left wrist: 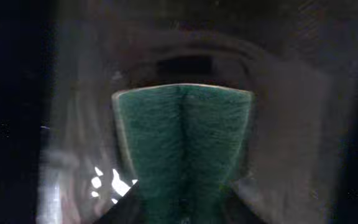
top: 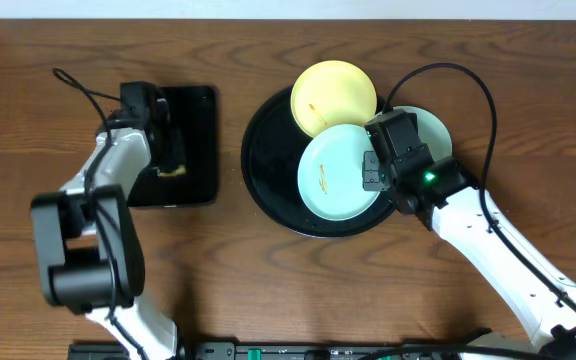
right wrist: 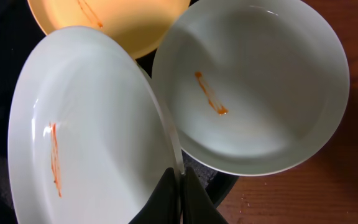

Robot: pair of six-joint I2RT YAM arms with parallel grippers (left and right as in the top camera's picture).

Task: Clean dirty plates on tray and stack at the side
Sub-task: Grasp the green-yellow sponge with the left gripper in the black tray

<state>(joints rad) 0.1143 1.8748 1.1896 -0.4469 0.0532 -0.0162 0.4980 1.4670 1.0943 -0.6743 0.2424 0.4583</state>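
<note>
Plate rim pinched by right hand, visible wrist-side only.

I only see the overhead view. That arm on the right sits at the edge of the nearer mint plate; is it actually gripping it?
Observer: Yes. On the right wrist view the right gripper is pinched shut on the rim of that mint plate.
Operator: And the plate half hidden behind it, is it dirty?
Observer: It is: the other mint plate has a short orange smear near its middle.
Operator: What is going on over the rectangular tray?
Observer: The left gripper is squeezing a green scouring sponge, creased down its middle.
</note>
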